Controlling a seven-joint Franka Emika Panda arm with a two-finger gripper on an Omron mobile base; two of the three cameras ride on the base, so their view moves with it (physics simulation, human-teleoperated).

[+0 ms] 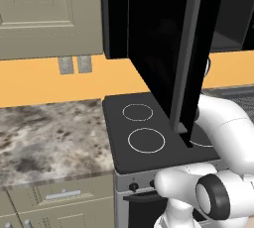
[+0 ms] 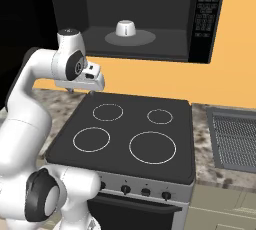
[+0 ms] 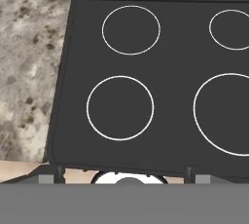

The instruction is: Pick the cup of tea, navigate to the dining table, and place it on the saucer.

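The cup of tea (image 2: 125, 28), small, white and rounded, stands on the round plate inside the open microwave (image 2: 135, 39) above the stove. My gripper (image 2: 81, 91) hangs below and left of the microwave's opening, over the back left of the black cooktop (image 2: 125, 134), pointing down. In the hand view its two dark fingertips (image 3: 58, 172) stand wide apart with nothing between them, so my gripper (image 3: 122, 173) is open above the burner rings. The dining table and the saucer are out of view.
The microwave's black door (image 1: 183, 58) swings out wide and stays well above the cooktop (image 1: 149, 128). A marbled counter (image 1: 49, 133) with olive drawers lies left of the stove. A grey ribbed tray (image 2: 232, 139) lies to the right.
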